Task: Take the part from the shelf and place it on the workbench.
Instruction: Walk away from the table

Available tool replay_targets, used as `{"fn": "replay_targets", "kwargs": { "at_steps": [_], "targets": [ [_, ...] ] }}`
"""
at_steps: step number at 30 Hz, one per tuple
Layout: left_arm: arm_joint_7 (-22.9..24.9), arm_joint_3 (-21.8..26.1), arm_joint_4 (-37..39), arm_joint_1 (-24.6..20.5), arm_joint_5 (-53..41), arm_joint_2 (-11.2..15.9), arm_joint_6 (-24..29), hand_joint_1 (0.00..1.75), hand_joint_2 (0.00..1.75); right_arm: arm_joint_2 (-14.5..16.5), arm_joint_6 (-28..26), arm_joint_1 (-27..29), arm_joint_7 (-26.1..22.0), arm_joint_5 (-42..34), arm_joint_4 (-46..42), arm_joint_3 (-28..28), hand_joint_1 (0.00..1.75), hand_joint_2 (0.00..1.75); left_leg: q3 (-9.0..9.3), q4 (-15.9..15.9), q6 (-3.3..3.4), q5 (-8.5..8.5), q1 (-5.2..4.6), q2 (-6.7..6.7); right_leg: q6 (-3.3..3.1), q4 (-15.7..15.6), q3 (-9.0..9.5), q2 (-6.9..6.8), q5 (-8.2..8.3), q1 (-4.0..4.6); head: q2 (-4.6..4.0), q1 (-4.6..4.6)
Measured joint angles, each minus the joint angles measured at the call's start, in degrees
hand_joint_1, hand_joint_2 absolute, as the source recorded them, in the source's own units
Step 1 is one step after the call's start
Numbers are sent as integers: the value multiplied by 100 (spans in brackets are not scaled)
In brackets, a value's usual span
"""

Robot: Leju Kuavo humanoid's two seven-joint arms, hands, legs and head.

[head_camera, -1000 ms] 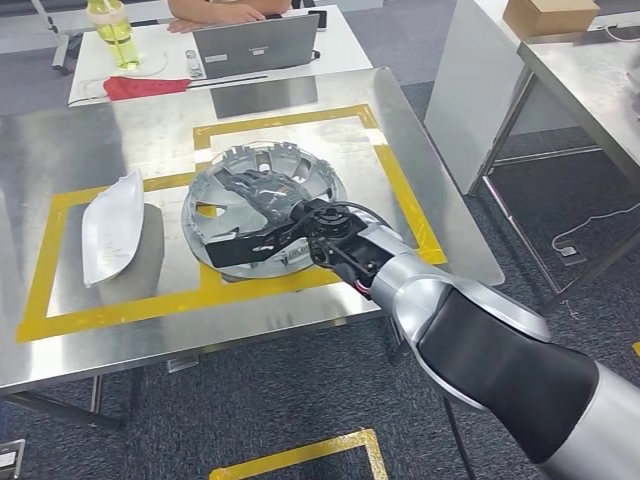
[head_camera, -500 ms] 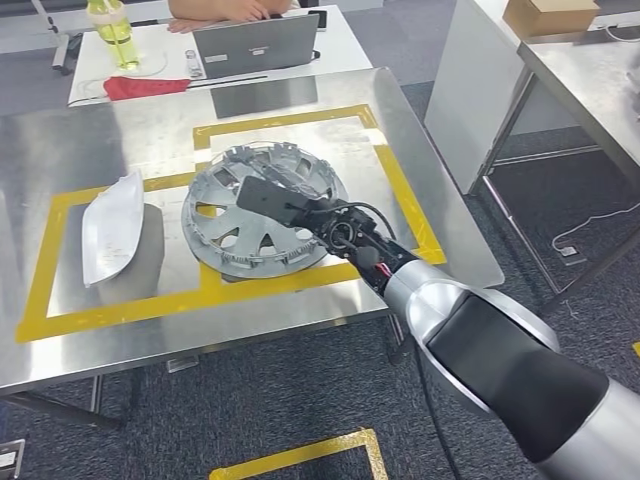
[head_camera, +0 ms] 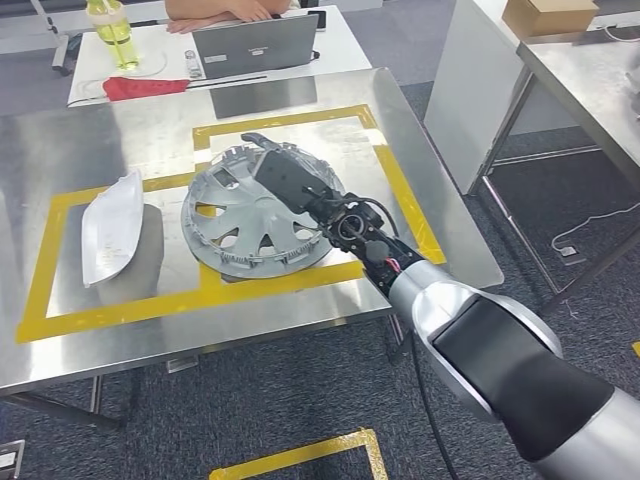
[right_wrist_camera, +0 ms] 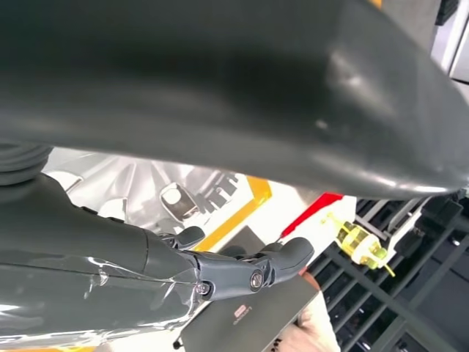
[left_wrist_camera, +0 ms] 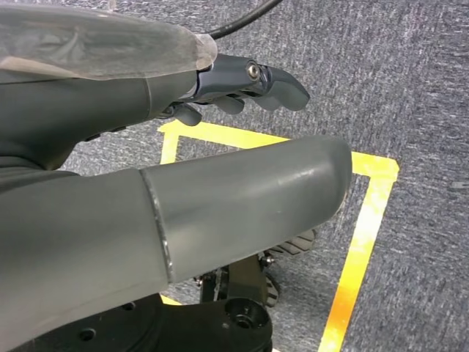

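Lifting clear of round silver plastic wheel cover, right hand now higher and farther across workbench than a second ago, when it lay pressed on cover's near face; fingers extended, slightly apart, holding nothing. Wheel cover flat on shiny steel workbench, just below and beside fingertips, spoked face up, inside yellow tape rectangle; round, no long axis. White curved plastic panel well apart from fingers. Left hand above grey carpet, fingers loosely extended, empty.
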Motion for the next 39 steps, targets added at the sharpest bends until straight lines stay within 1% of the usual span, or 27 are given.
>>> {"fn": "replay_targets", "kwargs": {
  "at_steps": [8,10,13,16,19,21,22,23,26,27,28,30,32,35,39],
  "targets": [
    [0,0,0,0,2,-5,-1,0,0,-2,32,28,-43,-86,-62,-148,0,0,1,0,0,0,0,0,0,0,1,0,0,0,0,0],
    [6,0,0,1,10,-7,0,0,0,-3,187,70,-226,-468,-123,-200,0,0,1,0,0,0,0,0,0,0,1,0,0,0,0,0],
    [49,0,0,4,22,-15,14,0,0,-4,547,264,-626,-1476,-425,-297,0,0,3,0,0,0,0,0,0,0,3,0,0,0,0,0],
    [109,0,0,24,32,-34,20,0,0,-29,699,707,-868,-2343,-1130,-347,0,0,7,0,-2,-5,0,-1,1,-1,7,-1,-6,0,0,1],
    [162,0,0,68,27,-55,20,0,0,-84,704,1222,-948,-2725,-1952,-358,0,0,9,-1,-1,-10,0,0,1,-2,7,0,-11,0,0,1],
    [219,0,0,96,0,-66,32,0,0,-124,623,1560,-959,-2646,-2491,-371,0,0,12,0,-1,-11,0,1,0,-2,8,0,-16,-1,0,1],
    [273,0,0,109,-32,-73,55,0,0,-138,487,1778,-961,-2398,-2836,-394,0,0,14,0,-1,-12,1,0,-1,-3,9,-2,-18,-1,0,-2],
    [336,-1,0,122,-67,-79,87,0,0,-151,240,2041,-966,-1978,-3271,-429,0,0,17,0,0,-15,3,-3,-1,-3,11,-4,-22,-1,0,-1],
    [489,-2,0,165,-152,-92,196,0,0,-229,-951,2821,-1000,-441,-4776,-480,0,0,25,0,0,-27,6,-7,0,-4,18,-8,-33,-5,0,1],
    [515,-2,0,174,-167,-96,220,0,0,-283,-1390,3006,-1005,-182,-5226,-470,0,0,29,0,0,-31,6,-6,2,-5,21,-8,-36,-6,0,-1],
    [531,-2,0,179,-180,-99,236,0,0,-352,-1792,3167,-1005,-77,-5651,-465,0,0,32,0,1,-35,6,-6,1,-6,24,-8,-41,-6,0,2],
    [548,-2,0,186,-200,-105,254,0,0,-494,-2338,3456,-1000,-148,-6466,-480,0,0,42,0,4,-46,5,-4,-1,-8,32,-6,-51,-6,0,14],
    [556,-3,0,188,-214,-108,260,0,0,-587,-2437,3699,-997,-340,-7128,-517,0,0,51,-1,1,-56,0,3,-3,-8,40,3,-54,-6,0,17],
    [558,-4,0,178,-219,-109,262,0,0,-660,-2208,3997,-978,-621,-7820,-616,0,0,63,-1,0,-62,-3,6,-2,-9,48,8,-56,-6,0,13],
    [547,-4,0,174,-219,-110,260,0,0,-703,-1933,4232,-958,-743,-8404,-718,0,0,66,-1,0,-63,-3,5,-1,-9,52,6,-57,-6,0,13]
  ]
}}
